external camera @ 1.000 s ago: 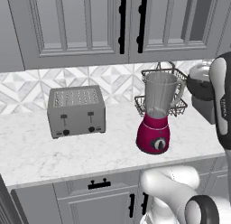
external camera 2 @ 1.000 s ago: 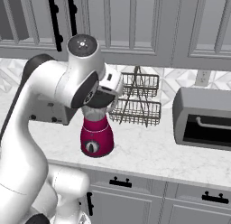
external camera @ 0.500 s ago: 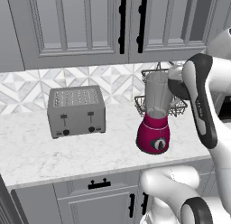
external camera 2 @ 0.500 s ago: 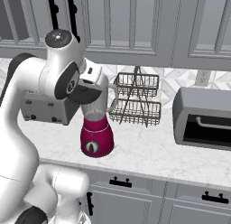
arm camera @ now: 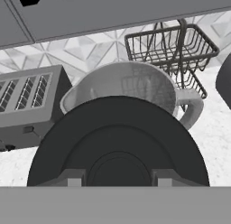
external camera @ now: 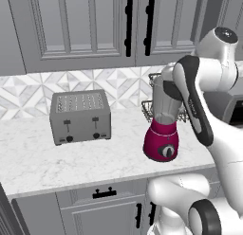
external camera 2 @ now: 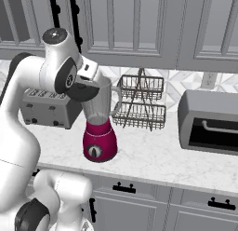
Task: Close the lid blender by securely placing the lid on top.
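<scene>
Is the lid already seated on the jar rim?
No, in the hand view the lid sits short of the jar, whose mouth is open.

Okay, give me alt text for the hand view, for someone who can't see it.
A round black lid, held by the pincer, hovers in front of the open rim of the blender jar, not yet seated on it. A grey toaster stands to the left and a wire rack behind on the marble counter.
</scene>
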Controlling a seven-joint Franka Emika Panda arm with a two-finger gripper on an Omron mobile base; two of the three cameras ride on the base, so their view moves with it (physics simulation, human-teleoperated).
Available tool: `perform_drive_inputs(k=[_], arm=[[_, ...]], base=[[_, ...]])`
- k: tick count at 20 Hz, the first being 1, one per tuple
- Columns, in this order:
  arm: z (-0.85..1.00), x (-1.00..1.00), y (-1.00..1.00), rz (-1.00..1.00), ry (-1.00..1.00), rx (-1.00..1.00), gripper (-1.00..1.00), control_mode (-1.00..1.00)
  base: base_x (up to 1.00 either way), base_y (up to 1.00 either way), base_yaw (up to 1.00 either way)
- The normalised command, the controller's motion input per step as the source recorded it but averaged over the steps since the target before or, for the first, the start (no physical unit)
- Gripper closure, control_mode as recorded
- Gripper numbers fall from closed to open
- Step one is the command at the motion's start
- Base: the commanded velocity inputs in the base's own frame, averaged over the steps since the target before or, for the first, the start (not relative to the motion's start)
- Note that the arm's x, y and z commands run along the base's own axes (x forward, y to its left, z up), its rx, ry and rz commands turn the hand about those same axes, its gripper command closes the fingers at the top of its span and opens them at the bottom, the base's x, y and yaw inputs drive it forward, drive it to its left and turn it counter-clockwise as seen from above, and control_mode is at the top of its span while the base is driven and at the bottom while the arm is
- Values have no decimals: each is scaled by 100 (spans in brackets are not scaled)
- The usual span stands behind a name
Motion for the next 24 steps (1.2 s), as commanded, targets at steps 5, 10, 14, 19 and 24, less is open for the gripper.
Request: perform_drive_inputs(k=[5,10,14,19,24], arm=[[0,40,3,0,0,0,100,-100],[0,33,0,0,0,0,100,-100],[0,30,0,0,0,0,100,-100],[0,30,0,0,0,0,100,-100],[0,21,-6,0,0,0,100,-100]], base=[[0,0,0],[0,0,0],[0,0,0],[0,0,0],[0,0,0]])
